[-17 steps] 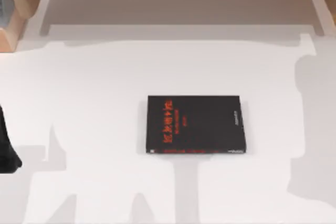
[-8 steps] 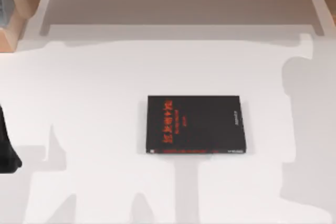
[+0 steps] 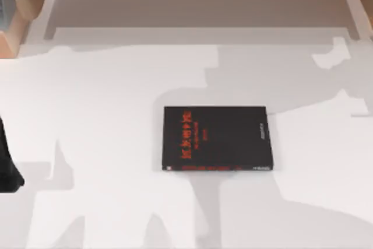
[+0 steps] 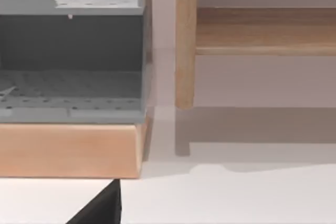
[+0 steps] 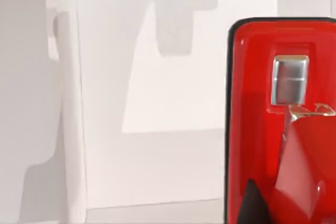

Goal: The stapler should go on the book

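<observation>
Two things matter for you here, and they're well apart. The book [image 3: 217, 138] lies flat near the middle of the white table [image 3: 105, 115], black cover up, red lettering toward the top view's left and the red edge strip along its near side. The cover is in plain sight from above, so the stapler job isn't done yet.

The stapler [image 5: 262, 93] sits right up close in the right wrist view, glossy red with a dark rim and a small metal plate [image 5: 290, 80] set into its top. Behind it you just get white table and grey shadows. A dark sliver at the frame edge overlaps the stapler, and that looks like part of your right gripper [image 5: 253, 205]. Honestly I can't tell whether it's clamped on the stapler or loose.

Your left arm [image 3: 7, 164] is parked at the table's left edge. Its wrist view looks at a grey perforated rack [image 4: 71, 85] on a wooden base [image 4: 68, 150], beside a wooden post [image 4: 185, 40] of the shelf. A dark wedge low in that view is your left gripper [image 4: 100, 211]. Can't tell its state either.
</observation>
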